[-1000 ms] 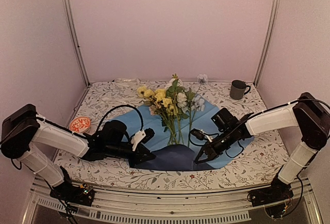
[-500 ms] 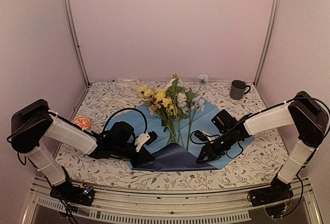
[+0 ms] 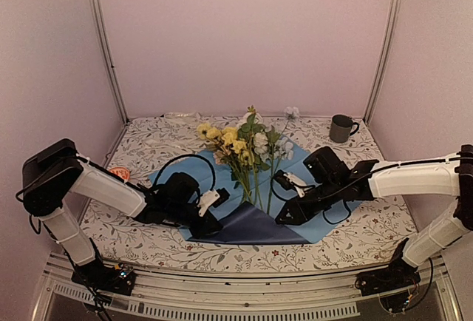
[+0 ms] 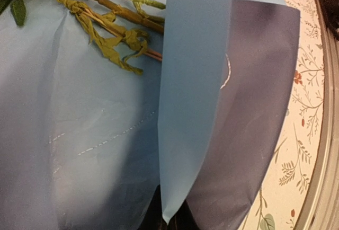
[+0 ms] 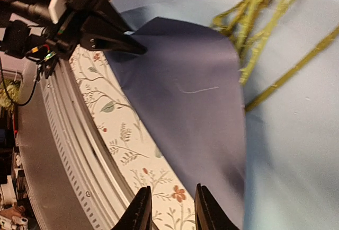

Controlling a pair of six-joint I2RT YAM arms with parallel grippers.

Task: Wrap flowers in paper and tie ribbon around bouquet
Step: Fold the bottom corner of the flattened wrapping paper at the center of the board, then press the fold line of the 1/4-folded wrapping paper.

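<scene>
The flowers (image 3: 250, 147) lie on the paper (image 3: 310, 188), blooms toward the back, stems (image 4: 106, 26) toward the front. The paper's near corner is folded over, so a navy flap (image 3: 255, 226) shows. My left gripper (image 3: 213, 226) is shut on that flap's left corner (image 4: 169, 203); the sheet hides most of its fingers. My right gripper (image 5: 170, 211) is open just off the flap's right edge (image 5: 212, 150), over the tablecloth, with nothing between its fingers. A pale strip (image 3: 179, 116) at the table's back may be the ribbon; it is too small to tell.
A grey mug (image 3: 341, 127) stands at the back right. An orange round thing (image 3: 117, 174) lies at the left, half hidden behind my left arm. The metal front rail (image 5: 69, 150) runs close below the navy flap.
My right gripper has opened, let go of the navy flap and lifted slightly toward the stems. The flap has risen to a sharper, slightly higher peak. My left gripper keeps its hold.
</scene>
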